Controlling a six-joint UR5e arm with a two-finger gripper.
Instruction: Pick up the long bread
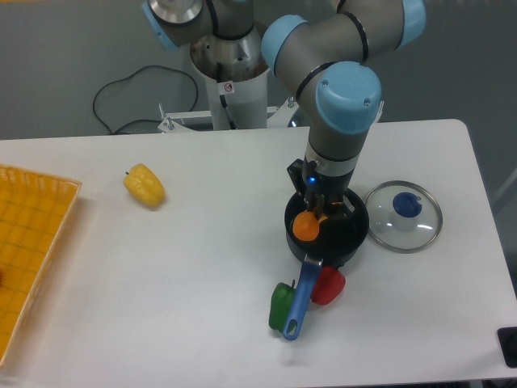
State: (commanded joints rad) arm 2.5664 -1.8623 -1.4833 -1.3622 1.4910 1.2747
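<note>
Orange bread (306,226) hangs end-on below the gripper (321,207), its rounded end toward the camera, over the left part of the black pot (349,234). Its long axis seems to run up into the fingers, which look clamped on it. From here, any lift goes straight up.

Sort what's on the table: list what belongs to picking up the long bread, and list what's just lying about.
In the job: the long bread, only its orange end showing, held over the pot; the gripper shut on it.

Lying about: black pot, glass lid, yellow pepper, green pepper, red pepper, orange basket.
</note>
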